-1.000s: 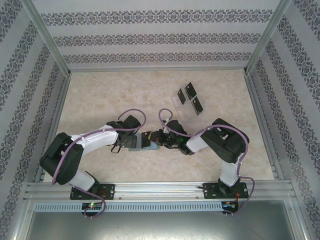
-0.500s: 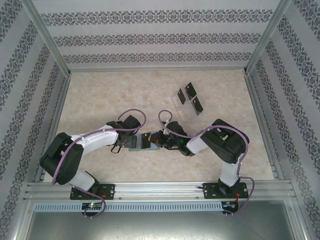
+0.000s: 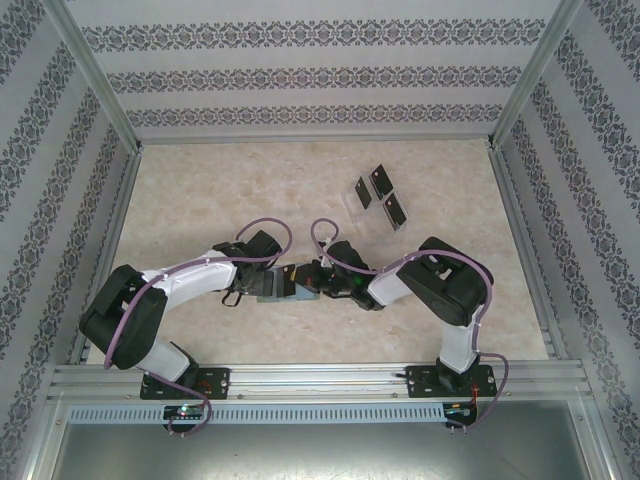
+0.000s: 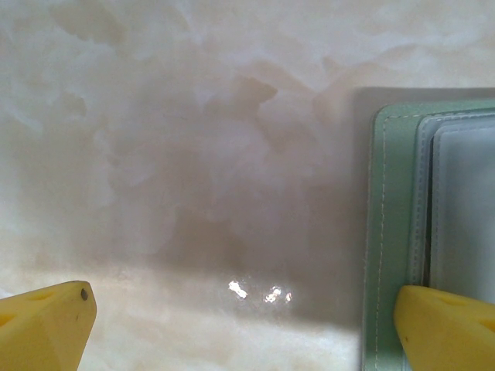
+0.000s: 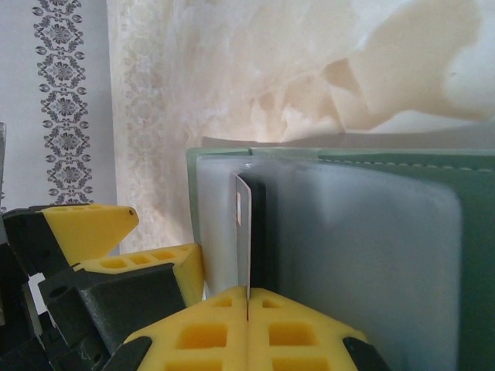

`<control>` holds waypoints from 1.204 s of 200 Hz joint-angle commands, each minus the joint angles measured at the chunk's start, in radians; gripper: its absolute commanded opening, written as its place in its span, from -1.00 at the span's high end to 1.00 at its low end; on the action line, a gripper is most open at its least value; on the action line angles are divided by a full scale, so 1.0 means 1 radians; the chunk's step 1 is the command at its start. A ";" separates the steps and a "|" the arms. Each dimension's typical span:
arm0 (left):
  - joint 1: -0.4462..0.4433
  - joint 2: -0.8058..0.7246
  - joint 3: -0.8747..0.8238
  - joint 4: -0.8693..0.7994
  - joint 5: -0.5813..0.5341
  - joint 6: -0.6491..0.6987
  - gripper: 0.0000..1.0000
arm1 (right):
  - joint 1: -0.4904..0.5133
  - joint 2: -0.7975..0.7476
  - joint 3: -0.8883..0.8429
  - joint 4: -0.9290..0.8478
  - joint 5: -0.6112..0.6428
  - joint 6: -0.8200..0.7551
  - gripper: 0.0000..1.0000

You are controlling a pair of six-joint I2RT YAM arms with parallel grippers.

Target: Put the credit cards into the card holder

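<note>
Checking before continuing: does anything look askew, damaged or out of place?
Nothing stands out. The right gripper holds a card edge-on at the open card holder; three spare cards lie flat.

holder (image 4: 389, 232) runs off the right and bottom edges at the left wrist, and off the right edge at the right wrist. card (image 5: 243, 224) edge-on, face unreadable; lower end hidden between right pincer (image 5: 247, 313) fingers.
</note>
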 commanded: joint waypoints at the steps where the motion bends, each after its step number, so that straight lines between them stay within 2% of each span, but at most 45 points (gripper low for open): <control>1: 0.011 0.006 -0.016 -0.001 0.013 -0.014 -1.00 | 0.020 0.033 0.026 -0.040 0.003 0.010 1.00; 35: 0.011 0.003 -0.010 0.000 0.022 -0.014 -1.00 | 0.031 0.035 0.032 -0.077 0.007 0.007 1.00; 66: 0.012 -0.006 -0.006 0.004 0.040 -0.023 -1.00 | 0.031 -0.021 0.039 -0.176 0.025 -0.027 0.43; 103: 0.040 -0.042 -0.007 0.021 0.082 -0.047 -1.00 | 0.033 -0.110 0.102 -0.403 0.060 -0.125 0.12; 142: 0.097 -0.099 -0.012 0.026 0.126 -0.043 -1.00 | 0.038 -0.128 0.183 -0.606 0.083 -0.208 -0.01; 176: 0.105 -0.128 0.017 0.017 0.158 -0.019 -1.00 | 0.044 -0.181 0.194 -0.682 0.139 -0.242 -0.05; 189: 0.104 -0.132 0.031 0.021 0.182 -0.013 -1.00 | 0.045 -0.208 0.200 -0.732 0.168 -0.263 0.00; 200: 0.102 -0.128 0.047 0.022 0.199 -0.010 -1.00 | 0.043 -0.222 0.206 -0.775 0.184 -0.281 0.18; 226: 0.071 -0.104 0.091 0.024 0.217 -0.007 -1.00 | 0.044 -0.251 0.203 -0.857 0.232 -0.312 0.77; 241: 0.047 -0.077 0.113 0.026 0.218 -0.012 -1.00 | 0.044 -0.266 0.188 -0.869 0.250 -0.317 0.91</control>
